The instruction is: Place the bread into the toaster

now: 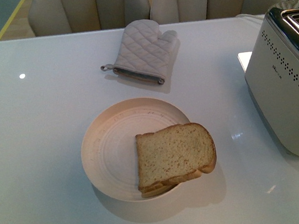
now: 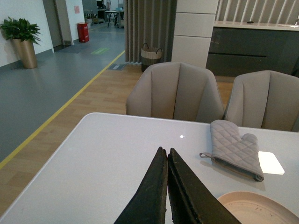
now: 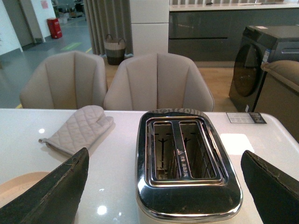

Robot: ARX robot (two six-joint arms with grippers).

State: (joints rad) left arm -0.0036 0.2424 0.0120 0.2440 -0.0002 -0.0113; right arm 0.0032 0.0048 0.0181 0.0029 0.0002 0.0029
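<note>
Front view looks down on table (image 1: 34,161); right wrist close above toaster (image 3: 187,198); all share mitt (image 1: 142,51)

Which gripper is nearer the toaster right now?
Right. The right gripper hangs open facing the toaster, close in front of it. The left gripper is shut near the plate, with no toaster in its view.
</note>
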